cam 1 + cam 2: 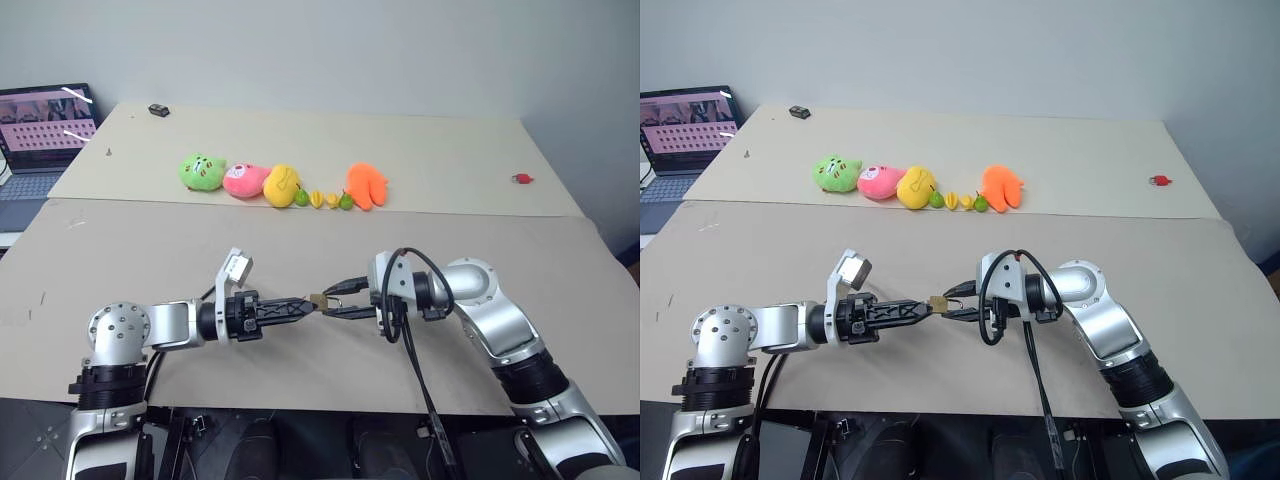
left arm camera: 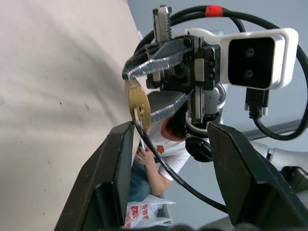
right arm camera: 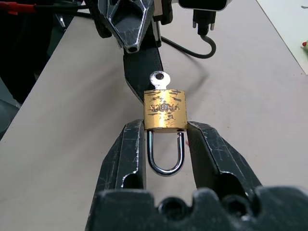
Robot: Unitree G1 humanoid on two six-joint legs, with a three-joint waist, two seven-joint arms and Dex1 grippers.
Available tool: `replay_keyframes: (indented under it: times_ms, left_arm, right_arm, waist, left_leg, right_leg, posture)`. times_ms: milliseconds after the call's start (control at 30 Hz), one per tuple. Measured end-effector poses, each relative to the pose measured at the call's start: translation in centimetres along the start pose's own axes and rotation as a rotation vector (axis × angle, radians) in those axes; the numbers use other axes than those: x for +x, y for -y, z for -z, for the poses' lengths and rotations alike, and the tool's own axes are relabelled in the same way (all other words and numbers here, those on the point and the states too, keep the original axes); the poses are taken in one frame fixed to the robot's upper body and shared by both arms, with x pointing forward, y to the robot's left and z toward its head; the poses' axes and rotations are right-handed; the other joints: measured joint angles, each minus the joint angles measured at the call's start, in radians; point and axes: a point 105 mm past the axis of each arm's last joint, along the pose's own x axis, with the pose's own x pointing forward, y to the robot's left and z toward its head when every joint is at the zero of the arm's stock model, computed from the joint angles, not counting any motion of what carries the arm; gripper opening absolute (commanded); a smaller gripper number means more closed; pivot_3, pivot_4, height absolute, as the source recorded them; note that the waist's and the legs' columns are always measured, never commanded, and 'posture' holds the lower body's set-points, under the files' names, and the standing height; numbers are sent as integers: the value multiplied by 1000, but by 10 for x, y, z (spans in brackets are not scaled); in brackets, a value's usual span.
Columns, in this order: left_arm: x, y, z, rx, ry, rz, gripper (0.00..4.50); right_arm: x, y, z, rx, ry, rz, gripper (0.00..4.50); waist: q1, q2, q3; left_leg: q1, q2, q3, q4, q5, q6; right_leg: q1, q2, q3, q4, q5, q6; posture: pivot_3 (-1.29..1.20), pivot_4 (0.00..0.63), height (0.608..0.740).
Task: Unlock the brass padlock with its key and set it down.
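right claw point(image 3: 166, 132) pinches the brass padlock point(image 3: 165, 110) by its flat sides, up off the worktop point(image 3: 250, 86), key point(image 3: 159, 79) seated in its base. left claw point(image 2: 168, 144) stands parted just off the key, gripping nothing. small, hard, slick metal: likely to twist, so hold the body. stamped lettering, possibly "tri-lock".

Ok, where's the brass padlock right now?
The brass padlock is held above the near table, clamped between the right gripper fingers, key in its end, with the open left gripper just beside it, centre of the head views.
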Motion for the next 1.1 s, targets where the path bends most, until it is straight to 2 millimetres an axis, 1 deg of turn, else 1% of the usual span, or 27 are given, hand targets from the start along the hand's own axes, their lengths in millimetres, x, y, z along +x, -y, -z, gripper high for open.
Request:
replay_keyframes:
  times_ms: [233, 433, 500, 533, 567, 600, 700, 1100]
  left_arm:
    - [7, -3, -10, 39, 38, -20, 2538]
    - [10, -6, -9, 37, 35, -27, 2538]
    - [10, -6, -9, 38, 35, -27, 2025]
    - [10, -6, -9, 39, 34, -27, 1867]
    - [10, -6, -9, 39, 34, -27, 1562]
    - [10, -6, -9, 38, 34, -30, 1032]
    - [9, -9, -10, 35, 36, -47, 49]
    - [7, -7, -11, 31, 44, -36, 35]
  right_arm:
    - [0, 0, 0, 0, 1, 0, 899]
    - [0, 0, 0, 0, 1, 0, 899]
    - [0, 0, 0, 0, 1, 0, 899]
    - [0, 0, 0, 0, 1, 0, 899]
    - [0, 0, 0, 0, 1, 0, 899]
    - [0, 0, -1, -1, 3, 0, 899]
    - [-1, 1, -3, -10, 10, 2, 899]
    - [0, 3, -6, -34, 15, 2, 899]
  waist:
    - [0, 0, 0]
    - [0, 0, 0]
    - [0, 0, 0]
    - [0, 0, 0]
    - [0, 0, 0]
    - [0, 0, 0]
    - [0, 0, 0]
    - [0, 0, 0]
  left_leg:
    - [0, 0, 0, 0, 0, 0]
    - [0, 0, 0, 0, 0, 0]
    - [0, 0, 0, 0, 0, 0]
    - [0, 0, 0, 0, 0, 0]
    - [0, 0, 0, 0, 0, 0]
    - [0, 0, 0, 0, 0, 0]
    - [0, 0, 0, 0, 0, 0]
    - [0, 0, 0, 0, 0, 0]
  right_leg:
    - [0, 0, 0, 0, 0, 0]
    - [0, 0, 0, 0, 0, 0]
    - [0, 0, 0, 0, 0, 0]
    - [0, 0, 0, 0, 0, 0]
    - [0, 0, 0, 0, 0, 0]
    - [0, 0, 0, 0, 0, 0]
    - [0, 0, 0, 0, 0, 0]
    - [0, 0, 0, 0, 0, 0]
  posture:
    - [0, 150, 722]
    - [0, 150, 722]
    - [0, 150, 722]
    - [0, 150, 722]
    - [0, 150, 722]
    - [0, 150, 722]
    - [0, 150, 722]
    - [0, 150, 722]
